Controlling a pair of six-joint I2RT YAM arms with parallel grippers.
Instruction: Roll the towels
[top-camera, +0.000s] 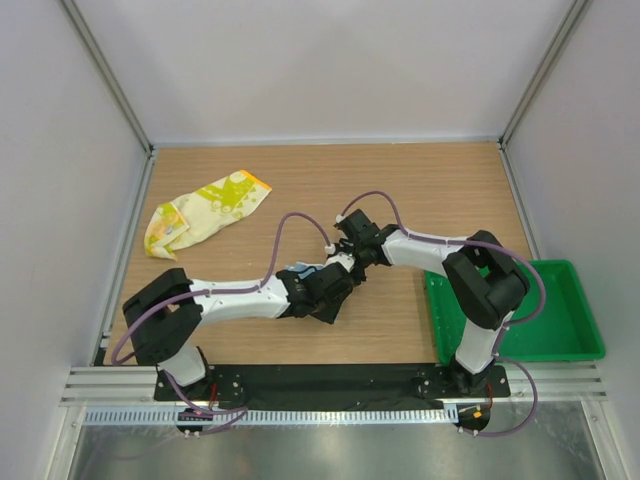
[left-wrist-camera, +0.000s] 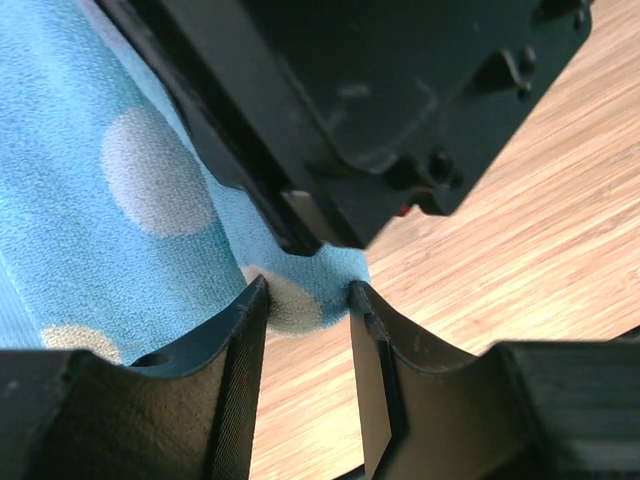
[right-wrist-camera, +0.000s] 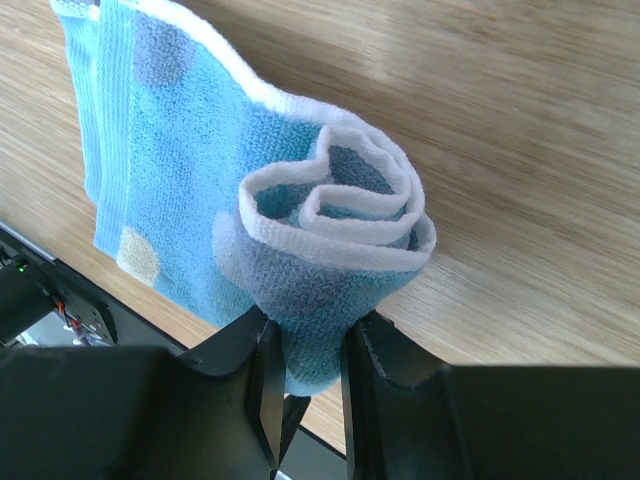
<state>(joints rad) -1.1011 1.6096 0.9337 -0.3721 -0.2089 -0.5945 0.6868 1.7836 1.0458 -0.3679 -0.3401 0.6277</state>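
1. bench (top-camera: 420, 180): its middle is covered by the arms (top-camera: 240, 298).
2. green tray (top-camera: 560, 325): by the near right corner, its left side hidden.
3. yellow towel (top-camera: 205, 212): crumpled near the far left corner.
4. blue towel (right-wrist-camera: 330, 230): mid-bench, partly rolled, barely seen from above.
5. right claw (right-wrist-camera: 305, 340) pinches its rolled end; left claw (left-wrist-camera: 308, 300) is open around a corner.

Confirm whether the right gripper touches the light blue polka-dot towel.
Touching. The right wrist view shows the right gripper clamped on the rolled end of the light blue polka-dot towel.
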